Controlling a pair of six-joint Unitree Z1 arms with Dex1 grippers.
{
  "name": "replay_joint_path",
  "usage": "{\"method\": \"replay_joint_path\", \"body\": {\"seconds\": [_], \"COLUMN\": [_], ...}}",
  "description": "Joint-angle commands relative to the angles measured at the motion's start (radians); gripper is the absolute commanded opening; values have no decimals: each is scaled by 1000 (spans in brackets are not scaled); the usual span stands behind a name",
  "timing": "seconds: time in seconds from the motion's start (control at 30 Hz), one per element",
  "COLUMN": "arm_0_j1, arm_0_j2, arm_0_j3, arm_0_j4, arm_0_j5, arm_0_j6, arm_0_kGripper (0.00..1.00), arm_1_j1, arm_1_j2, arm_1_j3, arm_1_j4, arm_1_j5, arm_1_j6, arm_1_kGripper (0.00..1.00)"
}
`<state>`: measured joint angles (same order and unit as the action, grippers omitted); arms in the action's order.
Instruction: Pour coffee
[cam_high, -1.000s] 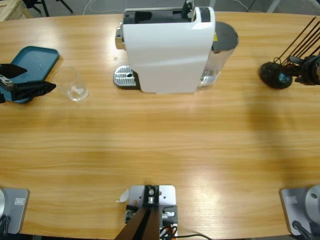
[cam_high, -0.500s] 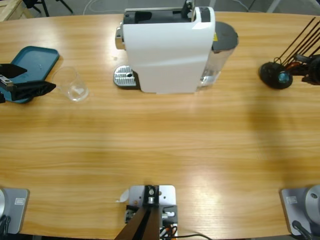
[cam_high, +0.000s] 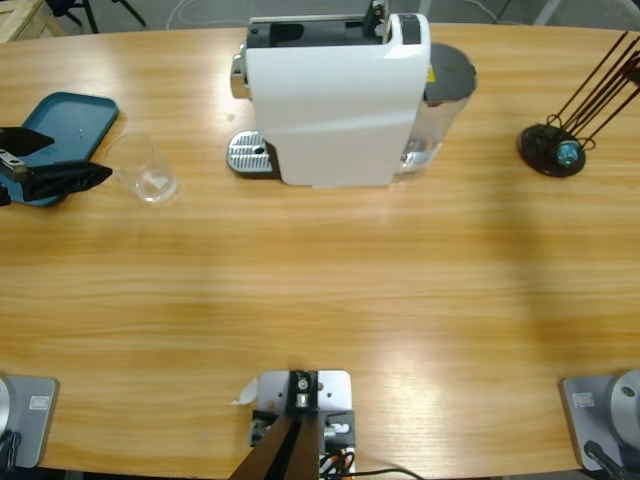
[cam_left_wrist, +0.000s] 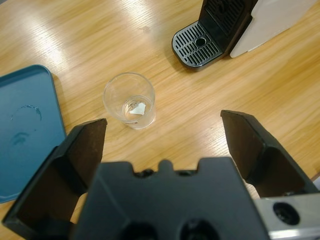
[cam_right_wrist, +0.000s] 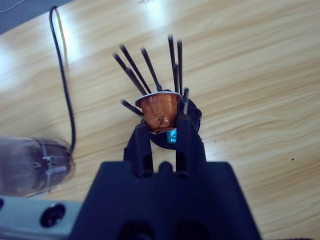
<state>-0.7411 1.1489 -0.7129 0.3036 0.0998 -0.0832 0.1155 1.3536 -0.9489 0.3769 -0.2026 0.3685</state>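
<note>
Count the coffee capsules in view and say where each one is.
2. A copper capsule is clamped in the right gripper above the capsule holder; a blue capsule sits at the holder's base. Others may be hidden.

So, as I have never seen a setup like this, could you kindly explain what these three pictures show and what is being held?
They show two robot arms at a wooden table, each with a two-jawed gripper. One picture looks down from above; the other two come from cameras on the wrists.

On the table stand a white coffee machine, a glass, a blue tray and a black capsule rack.

The left gripper is open and empty, hovering near the glass. The right gripper is shut on a copper coffee capsule, held above the rack. That arm is out of the overhead picture.
</note>
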Motion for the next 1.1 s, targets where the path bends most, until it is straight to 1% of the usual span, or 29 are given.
{"method": "replay_joint_path", "body": {"seconds": [0.03,0.13,0.23,0.33,0.43,0.53,0.6,0.63,0.77,0.83,0.9,1.03,1.1], "arm_0_j1": [-11,-11,-11,-11,-11,-11,-11,-11,-11,-11,-12,-47,-56], "arm_0_j2": [23,19,12,7,8,18,18,18,29,24,23,3,2], "arm_0_j3": [36,37,42,51,60,84,101,108,158,177,181,181,184], "arm_0_j4": [-12,-12,-19,-35,-46,-89,-124,-138,-234,-272,-277,-281,-284], "arm_0_j5": [5,5,5,5,5,5,3,3,0,-2,-2,-2,-2], "arm_0_j6": [-15,-15,-15,-15,-15,-10,5,13,77,85,99,111,112], "arm_0_kGripper": [997,996,1000,1000,1000,1000,1000,1000,991,991,993,996,977], "arm_1_j1": [19,30,99,227,392,548,633,658,703,746,770,773,773], "arm_1_j2": [-55,-67,-67,-65,-68,-69,-78,-83,-76,-40,0,83,130], "arm_1_j3": [-134,-190,-264,-328,-386,-465,-482,-484,-509,-531,-550,-588,-601], "arm_1_j4": [154,215,265,312,377,475,493,494,489,482,474,419,369], "arm_1_j5": [-6,-7,-8,-23,-35,-59,-57,-44,165,188,211,326,382], "arm_1_j6": [-26,-51,-169,-385,-568,-657,-719,-735,-800,-800,-801,-849,-878], "arm_1_kGripper": [0,0,0,0,0,0,0,0,0,0,0,0,0]}}
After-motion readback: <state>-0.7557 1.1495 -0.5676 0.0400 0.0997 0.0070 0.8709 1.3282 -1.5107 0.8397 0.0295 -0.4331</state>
